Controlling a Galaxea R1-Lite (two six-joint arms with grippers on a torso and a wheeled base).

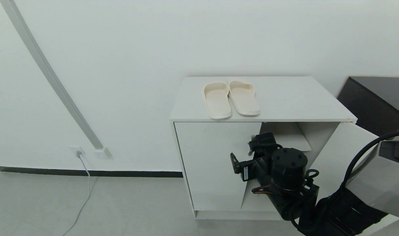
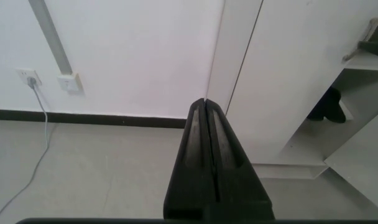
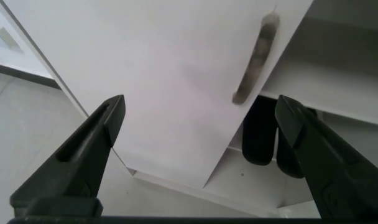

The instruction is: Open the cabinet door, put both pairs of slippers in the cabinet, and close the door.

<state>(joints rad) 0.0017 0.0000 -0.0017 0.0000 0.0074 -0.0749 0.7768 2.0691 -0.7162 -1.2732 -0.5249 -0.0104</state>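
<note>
The white cabinet (image 1: pixel 284 98) stands against the wall with its right door (image 1: pixel 340 157) swung open and its left door (image 1: pixel 216 164) flat shut. A pair of cream slippers (image 1: pixel 243 98) lies side by side on the cabinet top, near its front edge and above the shut door. A pair of dark slippers (image 3: pixel 260 134) sits in the lower compartment, under the inner shelf (image 1: pixel 294 137) and just behind the edge of the shut door. That door's slim handle (image 3: pixel 254 62) runs along its inner edge, above the dark pair.

The right claw (image 3: pixel 200 106) is spread wide and holds nothing. It hangs before the shut door and the opening, apart from both. The left claw (image 2: pixel 205 102) is pressed together on nothing, low over the floor (image 2: pixel 114 174) and off the cabinet's left corner.

On the wall to the left, a cable hangs from a socket (image 1: pixel 77 151) to the floor. A dark unit (image 1: pixel 373 101) stands to the cabinet's right.
</note>
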